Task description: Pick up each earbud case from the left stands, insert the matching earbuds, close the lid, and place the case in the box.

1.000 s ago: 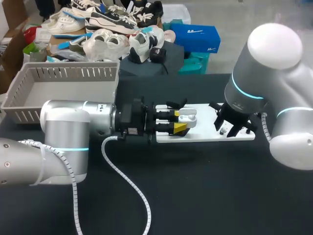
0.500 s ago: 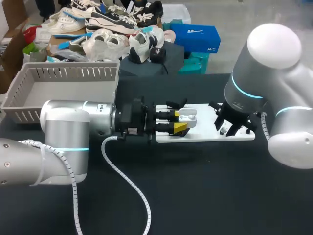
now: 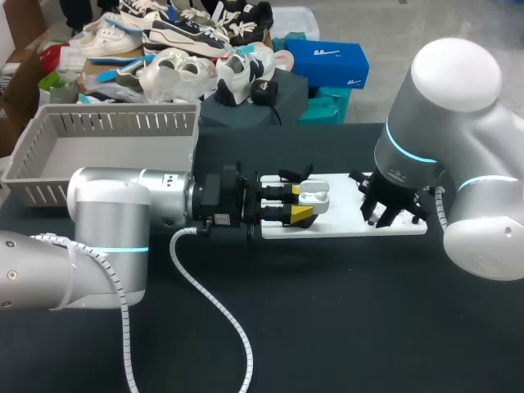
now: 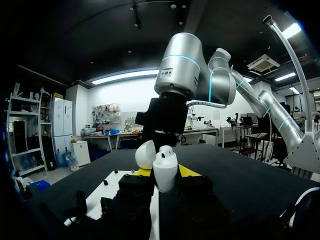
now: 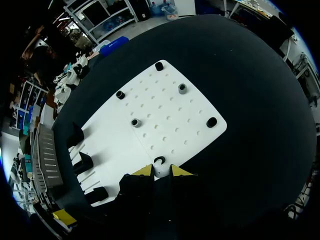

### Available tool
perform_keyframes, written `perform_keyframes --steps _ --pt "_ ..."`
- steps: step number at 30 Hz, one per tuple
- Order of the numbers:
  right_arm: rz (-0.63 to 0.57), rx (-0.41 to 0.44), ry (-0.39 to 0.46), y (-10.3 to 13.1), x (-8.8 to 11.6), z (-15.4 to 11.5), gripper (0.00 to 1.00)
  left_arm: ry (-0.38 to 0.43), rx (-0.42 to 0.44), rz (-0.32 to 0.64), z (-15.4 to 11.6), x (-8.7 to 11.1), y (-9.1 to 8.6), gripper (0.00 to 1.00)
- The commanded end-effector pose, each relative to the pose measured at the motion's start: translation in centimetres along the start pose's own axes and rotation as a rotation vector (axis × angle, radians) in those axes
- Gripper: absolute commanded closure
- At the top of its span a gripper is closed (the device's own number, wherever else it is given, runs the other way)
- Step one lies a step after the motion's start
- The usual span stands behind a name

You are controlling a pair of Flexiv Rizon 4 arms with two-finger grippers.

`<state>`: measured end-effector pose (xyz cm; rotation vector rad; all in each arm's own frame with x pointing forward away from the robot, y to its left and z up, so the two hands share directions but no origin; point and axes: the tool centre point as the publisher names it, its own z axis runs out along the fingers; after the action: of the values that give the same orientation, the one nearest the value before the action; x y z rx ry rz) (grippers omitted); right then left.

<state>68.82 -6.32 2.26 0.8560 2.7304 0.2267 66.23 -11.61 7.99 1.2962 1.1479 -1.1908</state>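
- left gripper: lies level near the middle of the table, pointing toward 3 o'clock. It is clamped on the earbud case from two sides, at a medium gap.
- earbud case: white, and upright between the yellow tips in the left wrist view. It hangs over the 9 o'clock end of the white board.
- lid: flipped open and tilted back off the case body, toward the far side of the table.
- earbud: a white rounded top shows in the open case body. I can't tell whether a second one is seated.
- stands: three black ones in a row on the board's end, well off to the side of the right gripper.
- right gripper: points down at the board's 3 o'clock end, at about 3 o'clock from the case and apart from it. It is open to a narrow gap. White shows at its middle, either board or something gripped, unclear which.
- socket: a small black ring on the board edge, just ahead of the right gripper.
- pegs: a few small grey and black ones spread over the board, further ahead of the right gripper.
- box: a grey slatted basket at 10 o'clock on the table, well apart from the case.
- cable: white and coiled, it loops from the left arm across the table toward 6 o'clock.
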Motion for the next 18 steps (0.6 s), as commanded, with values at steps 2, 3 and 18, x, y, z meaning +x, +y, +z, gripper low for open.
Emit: perform_keyframes --steps 2,3,18 --pt "0.001 0.004 0.0 0.0 -0.1 0.2 1.0 -0.001 -0.003 0.002 0.0 0.0 -0.1 1.0" --pt "0.001 0.004 0.0 0.0 -0.1 0.1 1.0 -0.001 -0.003 0.002 0.0 0.0 -0.1 1.0" --pt "0.01 -0.002 -0.025 -0.6 0.7 -2.7 1.0 -0.001 -0.003 0.002 0.0 0.0 -0.1 1.0"
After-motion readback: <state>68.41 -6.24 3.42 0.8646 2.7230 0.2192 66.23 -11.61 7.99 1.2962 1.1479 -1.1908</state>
